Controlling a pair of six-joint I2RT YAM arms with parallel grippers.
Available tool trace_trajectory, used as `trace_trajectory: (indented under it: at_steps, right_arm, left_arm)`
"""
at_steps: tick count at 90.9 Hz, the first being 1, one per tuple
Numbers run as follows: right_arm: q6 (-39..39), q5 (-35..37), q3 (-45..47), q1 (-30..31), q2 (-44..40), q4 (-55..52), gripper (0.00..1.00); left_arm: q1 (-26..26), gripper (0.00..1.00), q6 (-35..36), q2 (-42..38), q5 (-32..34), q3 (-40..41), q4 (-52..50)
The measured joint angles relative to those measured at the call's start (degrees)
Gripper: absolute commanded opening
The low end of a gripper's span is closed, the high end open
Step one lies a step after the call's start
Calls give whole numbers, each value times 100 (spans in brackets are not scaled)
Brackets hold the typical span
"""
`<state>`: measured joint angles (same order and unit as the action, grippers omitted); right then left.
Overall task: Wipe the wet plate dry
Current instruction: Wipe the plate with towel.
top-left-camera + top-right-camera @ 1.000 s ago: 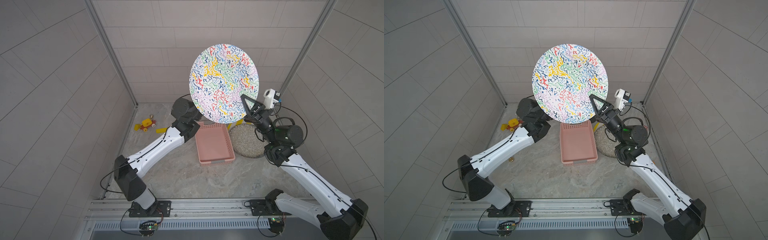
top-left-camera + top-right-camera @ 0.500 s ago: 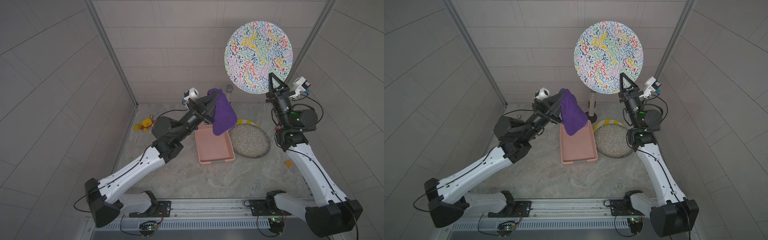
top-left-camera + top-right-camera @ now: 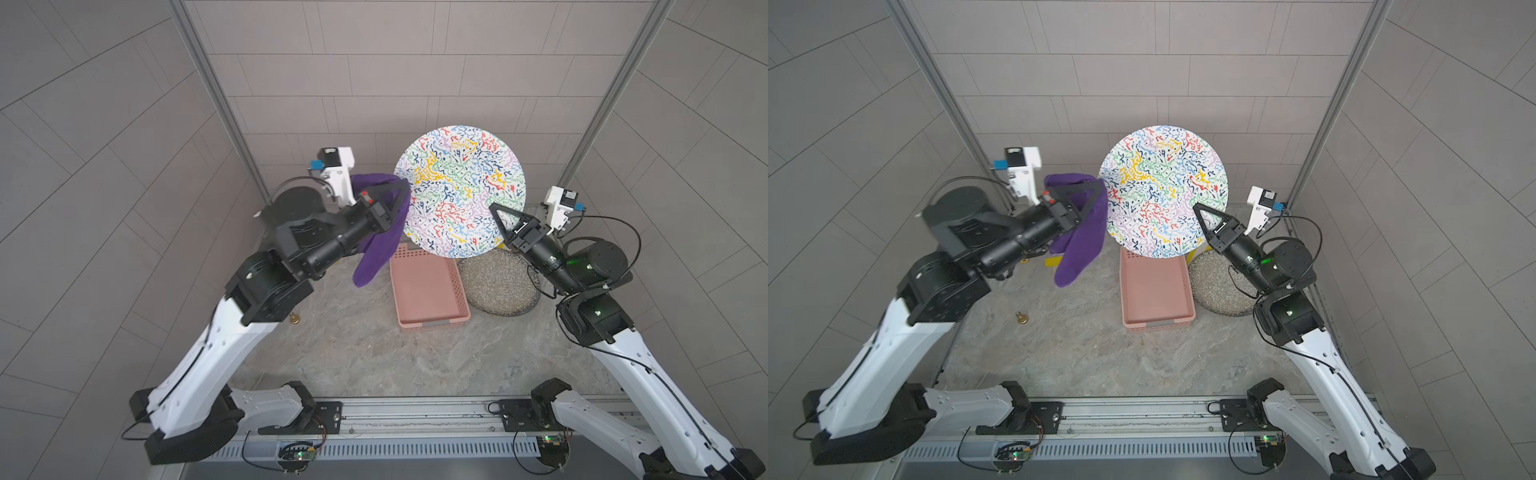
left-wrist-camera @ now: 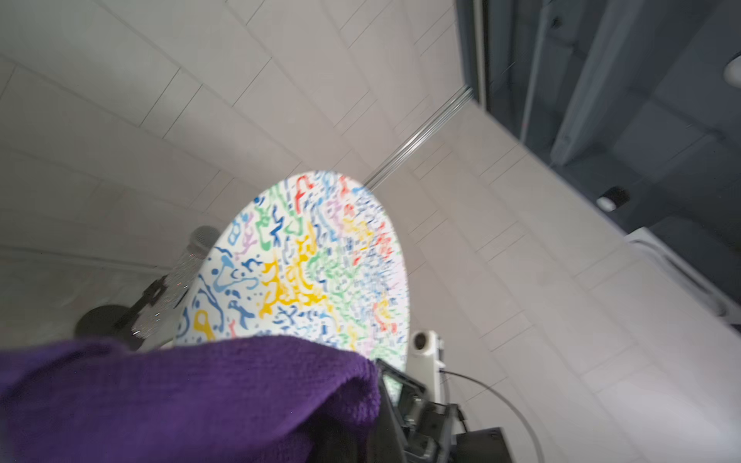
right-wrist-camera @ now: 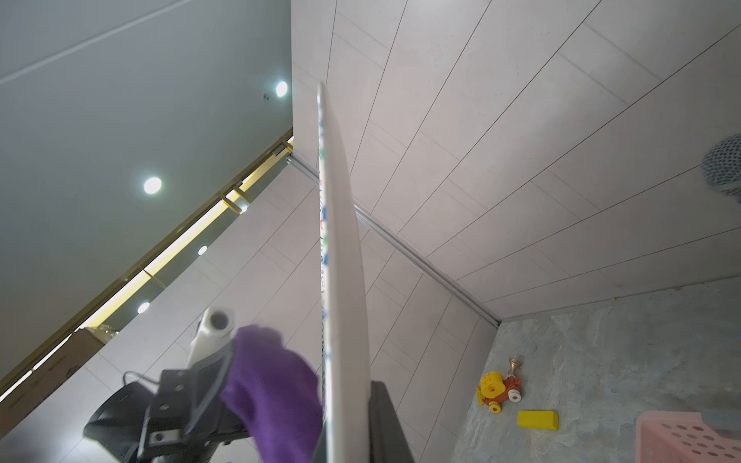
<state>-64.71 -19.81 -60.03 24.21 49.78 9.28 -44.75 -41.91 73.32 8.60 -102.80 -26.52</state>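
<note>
I have the plate raised on edge above the back of the table, its patterned face turned toward the top cameras. Wiping looks to be just starting. The cloth seems to touch the face near the rim on the left arm's side. Next I need one firm sweep across the whole face while the other arm keeps the plate steady.

Under it, the pink basket sits mid-table toward the back edge and looks empty. The grey speckled dish just beside it, toward the right edge, holds nothing that I can see.

The purple cloth hangs from my left gripper, which is clamped on it. My right gripper is closed on the plate's lower rim.
</note>
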Motion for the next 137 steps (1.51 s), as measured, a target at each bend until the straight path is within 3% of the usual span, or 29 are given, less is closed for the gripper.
trace_trajectory:
  at_steps: [9,26,35,48,63,77,96,111,120,137]
  right_arm:
    - [363,210,59,310,-76,-424,0]
    - [581,210,439,1134,-129,-769,0]
    - [671,138,452,1453,-136,-883,0]
    - [743,396,317,1425,-68,-831,0]
    - [767,1040,-7,813,-24,-1102,0]
    - [756,1134,11,592,-254,-1244,0]
    - [555,957,273,1447,-90,-866,0]
    - [560,1014,199,1504,238,-704,0]
    - [557,1303,201,1340,140,-800,0]
    - [44,1764,881,994,-953,-605,0]
  left_arm:
    - [59,0,238,505,-15,-13,-269]
    - [302,0,584,719,-144,-385,-702]
    - [459,0,730,817,-586,-656,-721]
    - [433,0,785,1095,-1641,-754,-584]
    - [260,0,691,861,-2468,341,-210]
    - [363,0,684,466,-2544,807,-468]
    - [361,0,529,531,-2691,348,-431]
    - [291,0,529,879,-2557,85,-413]
    - [728,0,358,772,-2494,201,-457]
    - [2616,0,-1110,-170,-3027,1215,511]
